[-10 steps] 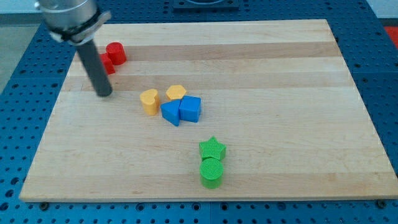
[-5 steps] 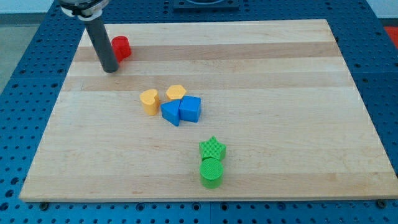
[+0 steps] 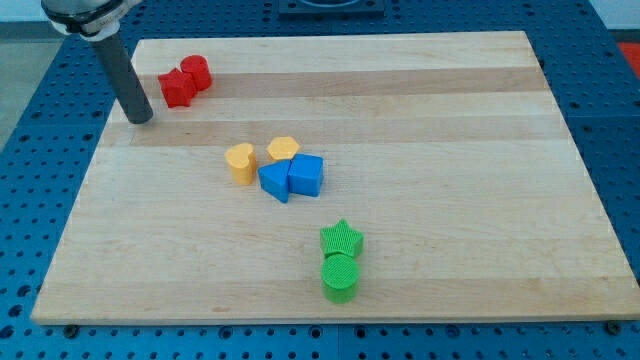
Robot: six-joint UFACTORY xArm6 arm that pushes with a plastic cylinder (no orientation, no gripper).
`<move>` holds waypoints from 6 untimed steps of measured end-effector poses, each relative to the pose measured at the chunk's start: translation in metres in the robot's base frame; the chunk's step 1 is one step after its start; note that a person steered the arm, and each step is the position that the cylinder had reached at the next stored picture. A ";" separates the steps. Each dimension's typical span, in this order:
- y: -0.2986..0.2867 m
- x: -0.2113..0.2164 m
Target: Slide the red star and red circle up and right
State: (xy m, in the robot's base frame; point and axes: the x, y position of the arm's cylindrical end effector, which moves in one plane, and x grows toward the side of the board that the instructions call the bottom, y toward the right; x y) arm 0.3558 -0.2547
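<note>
The red star (image 3: pixel 176 88) and the red circle (image 3: pixel 197 72) sit touching near the board's top left corner, the star lower left of the circle. My tip (image 3: pixel 139 119) rests on the board below and to the left of the red star, a short gap away from it. The dark rod rises from the tip toward the view's top left.
A yellow heart (image 3: pixel 240 162), a yellow hexagon (image 3: pixel 283 149) and two blue blocks (image 3: pixel 275 181) (image 3: pixel 307 175) cluster mid-board. A green star (image 3: pixel 342 239) and a green circle (image 3: pixel 340 277) sit near the bottom edge. The wooden board (image 3: pixel 450 150) lies on a blue pegboard.
My tip moved up the board toward the red blocks, then shifted left; the red star, earlier hidden behind the rod, now shows fully. The red star and red circle moved a little up and right; the other blocks stayed where they were.
</note>
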 end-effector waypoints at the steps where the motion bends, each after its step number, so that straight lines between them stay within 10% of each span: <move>1: 0.000 -0.007; 6: 0.028 -0.060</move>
State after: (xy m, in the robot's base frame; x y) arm 0.2955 -0.2264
